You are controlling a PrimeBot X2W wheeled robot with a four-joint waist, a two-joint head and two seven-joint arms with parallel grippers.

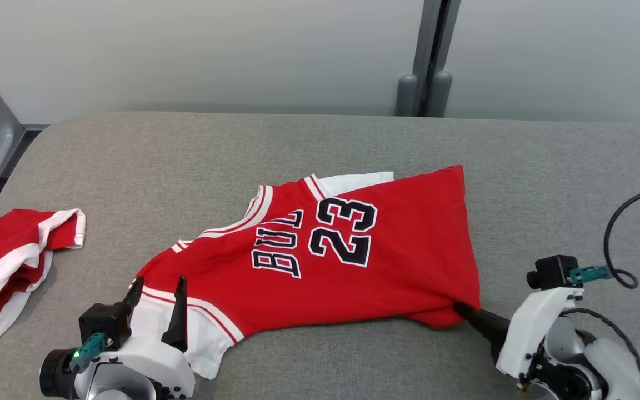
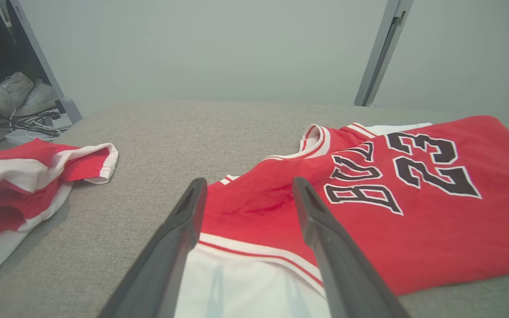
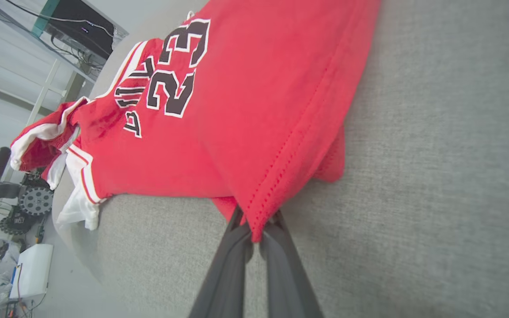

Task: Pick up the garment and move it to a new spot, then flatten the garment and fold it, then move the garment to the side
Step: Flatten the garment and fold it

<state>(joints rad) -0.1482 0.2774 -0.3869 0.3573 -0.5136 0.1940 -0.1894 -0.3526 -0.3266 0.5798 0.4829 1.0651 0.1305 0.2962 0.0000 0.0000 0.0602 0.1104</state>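
The garment (image 1: 353, 250) is a red basketball jersey with white trim and the number 23, spread across the grey padded table (image 1: 320, 144). My right gripper (image 1: 460, 309) is shut on the jersey's near right hem corner (image 3: 256, 216); in the right wrist view the red hem runs between the two dark fingers (image 3: 232, 260). My left gripper (image 1: 158, 303) stands open at the jersey's left end, its fingers (image 2: 179, 229) straddling the white sleeve (image 2: 254, 287) and red shoulder without pinching them.
A second red and white garment (image 1: 3, 272) lies bunched at the table's left edge. A grey post (image 1: 431, 55) stands behind the table. A cable (image 1: 614, 233) loops off my right wrist. Shoes (image 2: 20, 92) and wires lie on the floor to the left.
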